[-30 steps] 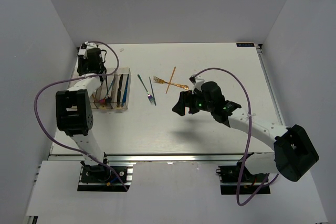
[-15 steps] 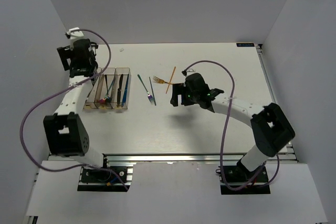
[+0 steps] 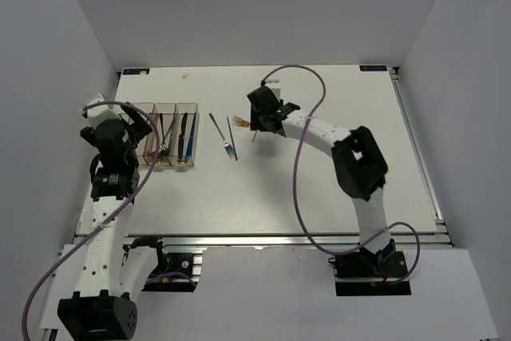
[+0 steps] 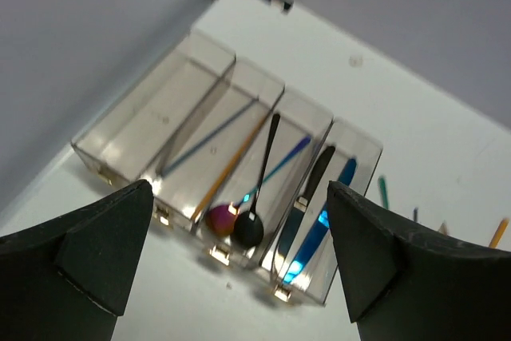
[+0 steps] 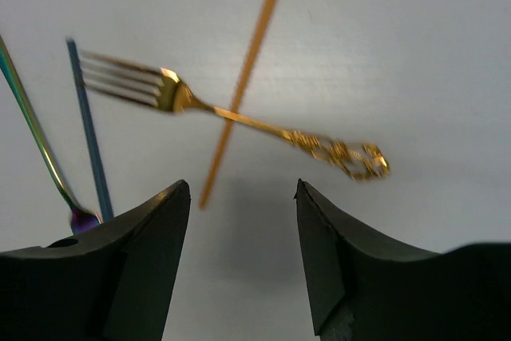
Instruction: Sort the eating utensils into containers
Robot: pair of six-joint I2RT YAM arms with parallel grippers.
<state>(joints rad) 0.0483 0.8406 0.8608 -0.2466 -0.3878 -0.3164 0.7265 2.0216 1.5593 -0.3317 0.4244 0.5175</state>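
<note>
Gold ornate fork (image 5: 231,115) is crossed by a thin orange stick (image 5: 249,57); the spread, empty right fingers (image 5: 148,233) should be closed on its handle alone. Left fingers (image 4: 104,233) are spread too.

White table (image 3: 319,189) is occupied by clear containers (image 3: 197,129) at left; teal fork (image 3: 219,130), blue stick (image 3: 231,137), gold fork (image 5: 239,117) and orange stick (image 5: 247,61) are laid mid-far.

bg: white table (image 3: 319,189) | grey walls (image 3: 255,5) 3 sides | even light
</note>
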